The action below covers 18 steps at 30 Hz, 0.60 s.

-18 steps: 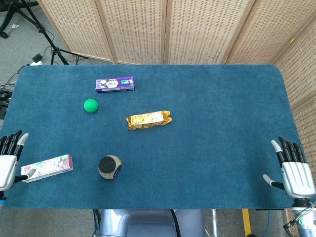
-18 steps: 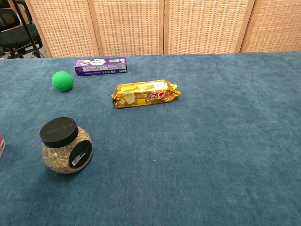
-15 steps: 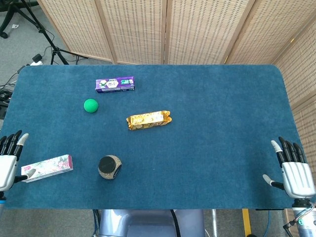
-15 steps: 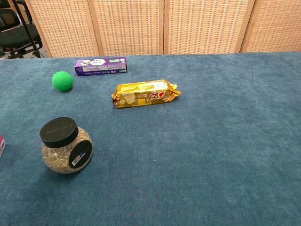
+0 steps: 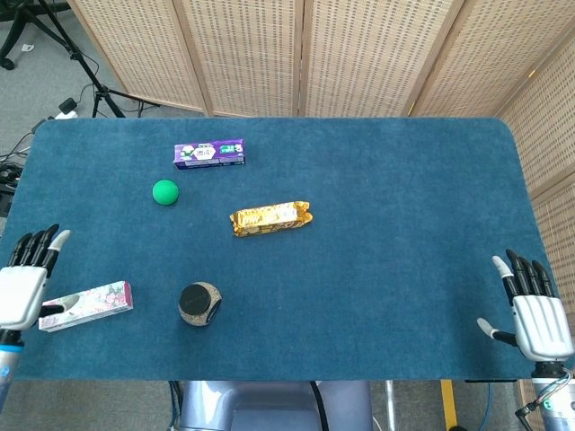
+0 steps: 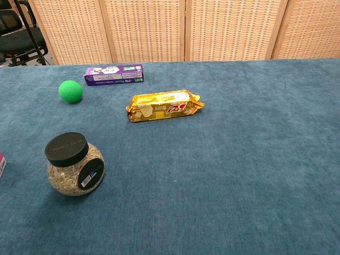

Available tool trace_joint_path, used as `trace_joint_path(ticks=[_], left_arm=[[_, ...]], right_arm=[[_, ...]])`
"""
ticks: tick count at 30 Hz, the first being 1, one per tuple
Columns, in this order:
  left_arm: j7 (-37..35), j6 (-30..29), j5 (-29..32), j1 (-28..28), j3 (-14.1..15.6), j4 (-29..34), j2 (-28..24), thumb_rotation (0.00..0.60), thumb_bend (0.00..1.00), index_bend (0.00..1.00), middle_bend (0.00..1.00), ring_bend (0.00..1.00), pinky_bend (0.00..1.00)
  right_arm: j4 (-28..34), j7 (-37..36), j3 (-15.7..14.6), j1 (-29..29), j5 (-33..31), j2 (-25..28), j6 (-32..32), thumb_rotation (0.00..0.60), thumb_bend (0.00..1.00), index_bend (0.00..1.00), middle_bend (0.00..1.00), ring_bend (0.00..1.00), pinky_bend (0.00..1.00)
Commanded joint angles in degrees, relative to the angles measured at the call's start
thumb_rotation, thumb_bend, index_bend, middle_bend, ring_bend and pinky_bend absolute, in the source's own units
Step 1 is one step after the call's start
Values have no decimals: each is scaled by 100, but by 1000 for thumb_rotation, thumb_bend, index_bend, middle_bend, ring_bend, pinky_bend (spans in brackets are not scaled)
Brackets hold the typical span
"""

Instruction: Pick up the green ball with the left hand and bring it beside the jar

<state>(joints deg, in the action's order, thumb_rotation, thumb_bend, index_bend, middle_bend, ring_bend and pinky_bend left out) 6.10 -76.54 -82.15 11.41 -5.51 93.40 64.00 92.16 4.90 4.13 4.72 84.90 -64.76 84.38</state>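
Since 0.6 s ago, only the left hand (image 5: pixel 25 287) has shifted, slightly inward over the table (image 5: pixel 404 224) edge, fingers spread, holding nothing. Right hand (image 5: pixel 535 314) likewise empty and spread. Jar (image 5: pixel 199 303) sits near-left; ball (image 5: pixel 164 191) lies well beyond it.

The left hand (image 5: pixel 24 289) hovers well above the near left edge of the surface (image 5: pixel 404 233), back facing up, its dark fingers (image 5: pixel 36 244) stretched out and slightly apart, pointing toward the far side, with nothing in its grasp. Over at the near right corner the right hand (image 5: pixel 537 319) is posed much the same: white back up, fingers (image 5: pixel 521 274) straight and a little spread, thumb out to the inner side, empty. Only the head view shows either hand.
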Motion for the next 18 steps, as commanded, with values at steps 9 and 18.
trace_joint_path(ticks=[9,18], left_arm=[[-1054,2055,364,1532,-559,-966,-27,600,0,0,0,0,0],[-1142,3539,1072,2621,-772,-2351,802,600,0,0,0,0,0]], right_arm=[[-44,-134,97,76,-259,11,-217,600,0,0,0,0,0],[-183,-299,113,179,-359,-8,-453,600,0,0,0,0,0]])
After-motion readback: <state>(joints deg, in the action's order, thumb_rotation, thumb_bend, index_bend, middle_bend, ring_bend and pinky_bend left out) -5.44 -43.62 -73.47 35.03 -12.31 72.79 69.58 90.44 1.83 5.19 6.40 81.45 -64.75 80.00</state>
